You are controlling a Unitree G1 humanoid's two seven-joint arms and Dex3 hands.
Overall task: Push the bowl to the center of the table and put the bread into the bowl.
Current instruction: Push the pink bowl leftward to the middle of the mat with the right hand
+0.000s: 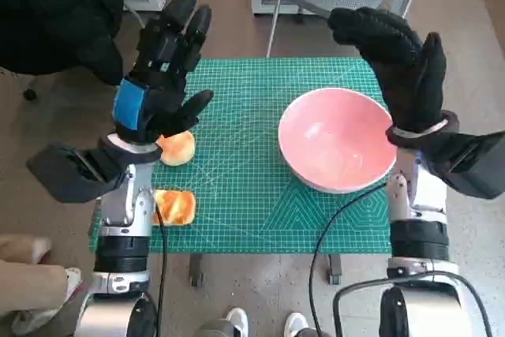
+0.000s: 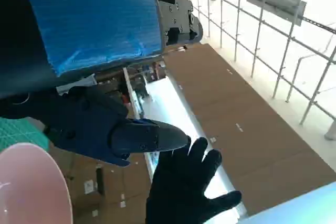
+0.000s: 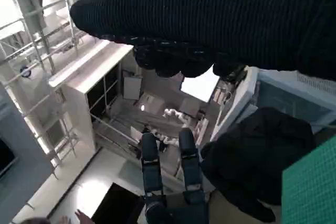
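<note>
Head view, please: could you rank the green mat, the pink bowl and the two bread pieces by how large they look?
1. Green mat, largest.
2. Pink bowl.
3. The two bread pieces: the far bread and the near bread look alike, and the left hand partly hides the far one, so I will not rank them.

We see a tabletop [image 1: 237, 219] covered edge to edge by a green cutting mat [image 1: 245, 155] printed with a pale grid. On the mat's right half sits a pink bowl [image 1: 338, 141], upright. Toward the left edge lie two pieces of bread: a round bun [image 1: 178, 147] and, nearer us, a toasted piece [image 1: 175, 207], close together but apart, both well away from the bowl. In the left wrist view we catch a rim of the bowl.
</note>
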